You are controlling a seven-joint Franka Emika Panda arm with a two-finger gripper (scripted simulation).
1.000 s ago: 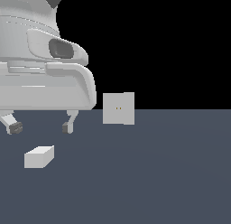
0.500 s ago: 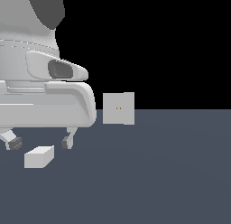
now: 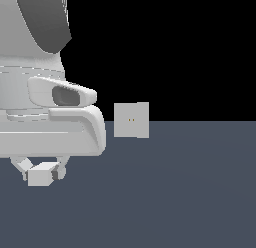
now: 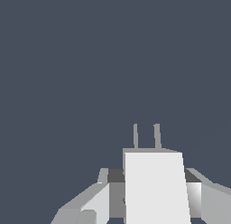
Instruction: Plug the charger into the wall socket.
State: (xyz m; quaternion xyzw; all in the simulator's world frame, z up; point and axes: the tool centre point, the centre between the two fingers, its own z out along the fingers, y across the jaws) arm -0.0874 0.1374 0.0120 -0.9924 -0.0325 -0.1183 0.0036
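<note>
Two views show this moment. In the exterior view, the arm's bulky white body fills that view's left side, and below it the gripper (image 3: 42, 171) reaches down to the dark blue-grey floor (image 3: 175, 202). Its two fingers (image 3: 21, 167) stand apart, one on each side of the charger (image 3: 41, 175), a small light-grey block that sits on the floor near the exterior view's left edge. Whether the pads actually press on the block cannot be told from this view.

Further toward the exterior view's right, well apart from the charger, the wall socket (image 3: 131, 120) stands upright at the floor's far edge, against the black background. It is a flat light-grey square plate with two tiny orange-brown dots at its centre.

In the wrist view, the charger (image 4: 155, 187) appears as a pale block between the fingers (image 4: 88, 205), with dark pads close at both of its sides. A narrow gap seems to show at one pad, so a firm clamp cannot be confirmed. Two thin grey prongs (image 4: 146, 136) rise from the block's far end, side by side and parallel. Beyond them lies only the plain floor (image 4: 90, 60).
</note>
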